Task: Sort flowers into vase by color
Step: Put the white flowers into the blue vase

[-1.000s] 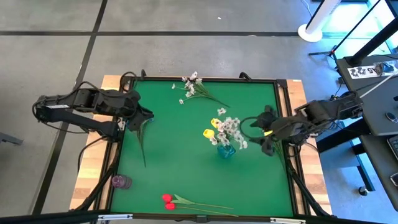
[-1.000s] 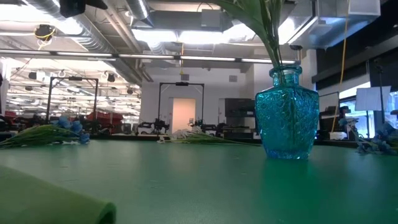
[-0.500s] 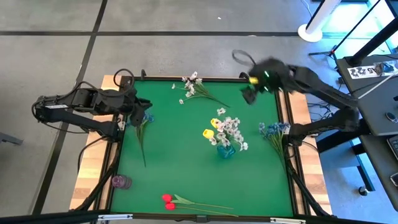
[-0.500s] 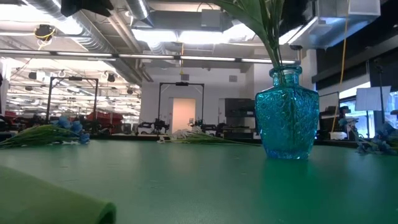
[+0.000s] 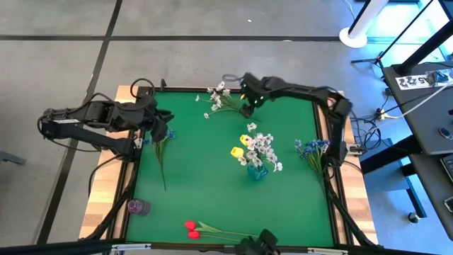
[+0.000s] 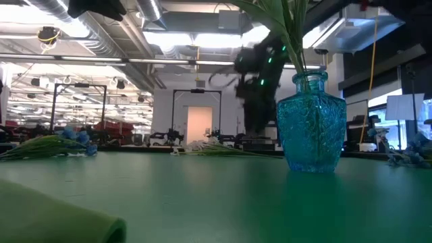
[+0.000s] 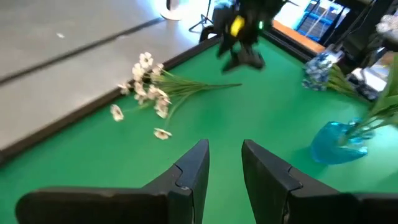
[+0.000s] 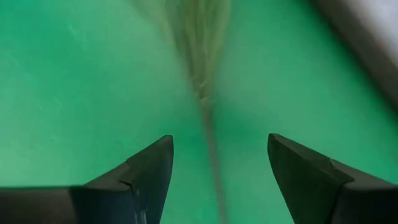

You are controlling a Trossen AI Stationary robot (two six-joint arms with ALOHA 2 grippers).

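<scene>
The right hand [image 5: 247, 106] hangs wide open over the stems of the white spray [image 5: 218, 98] lying just below it on the tabletop [image 5: 198, 177] — a reach for the pick, I judge. Next: descend and close on the stems (the vase [image 5: 257, 171] sits well apart). The left hand [image 7: 224, 171], narrowly parted, waits beside blue blossoms [image 5: 165, 134].

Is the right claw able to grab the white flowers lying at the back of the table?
Probably yes. The right claw hangs open just above the stems of the white flowers, and nothing lies between them.
</scene>
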